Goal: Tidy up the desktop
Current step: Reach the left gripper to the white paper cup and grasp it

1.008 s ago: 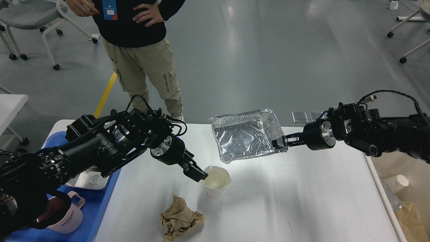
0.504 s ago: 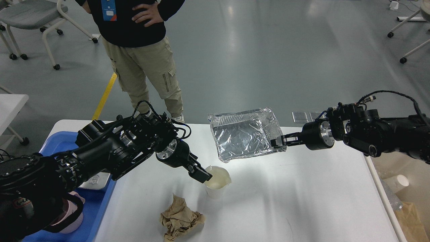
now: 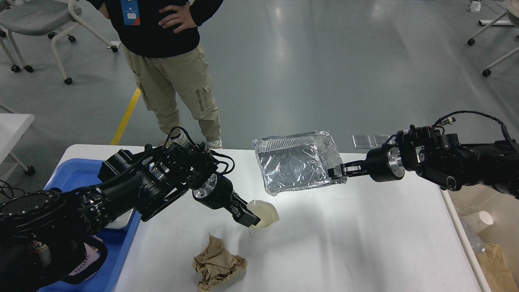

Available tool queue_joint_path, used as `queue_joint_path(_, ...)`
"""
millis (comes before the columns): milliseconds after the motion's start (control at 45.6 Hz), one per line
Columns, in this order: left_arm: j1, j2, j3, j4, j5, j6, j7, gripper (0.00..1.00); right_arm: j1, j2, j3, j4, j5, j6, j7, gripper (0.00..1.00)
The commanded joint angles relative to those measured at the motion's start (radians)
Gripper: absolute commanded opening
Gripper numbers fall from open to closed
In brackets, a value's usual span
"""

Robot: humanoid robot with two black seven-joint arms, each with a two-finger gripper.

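— What do we have on the far left?

— A blue tray at the left edge of the desktop. Our left arm covers most of it; a pink mug marked "HOME" peeks out beneath the arm, and we cannot see inside it.

— And our left gripper?

— Its tip sits at the rim of a white paper cup with pale contents. Whether it pinches the rim, we cannot tell. A crumpled brown paper lies just in front of the cup.

— Further right?

— Our right gripper is clamped on the edge of a foil tray, held tilted above the desktop, nothing visible inside. Off the right edge, a beige bin holds a white cup.

— The desktop itself?

— White, smooth, rounded corners, filling the lower view, shadowed below the foil tray.
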Motion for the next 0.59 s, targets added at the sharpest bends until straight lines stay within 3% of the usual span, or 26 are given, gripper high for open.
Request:
queue_joint_path(0, -0.001, 0.01, 0.005, 0.003, 0.0, 0.003, -0.009, 0.59, 0.0, -0.002, 0.0, 0.0, 0.0, -0.001, 0.0, 0.0)
queue_joint_path(110, -0.004, 0.015, 0.006, 0.011, 0.0, 0.006, -0.012, 0.47, -0.002, -0.002, 0.0, -0.001, 0.0, -0.003, 0.001, 0.0)
queue_joint_path(241, -0.003, 0.023, 0.008, 0.025, 0.002, 0.008, -0.037, 0.19, -0.004, -0.003, 0.0, 0.0, 0.0, -0.001, 0.0, 0.0)
queue_joint_path(570, 0.0, 0.04, 0.022, 0.041, 0.0, 0.026, -0.058, 0.04, -0.004, -0.003, 0.008, 0.0, 0.0, -0.003, 0.001, 0.0)
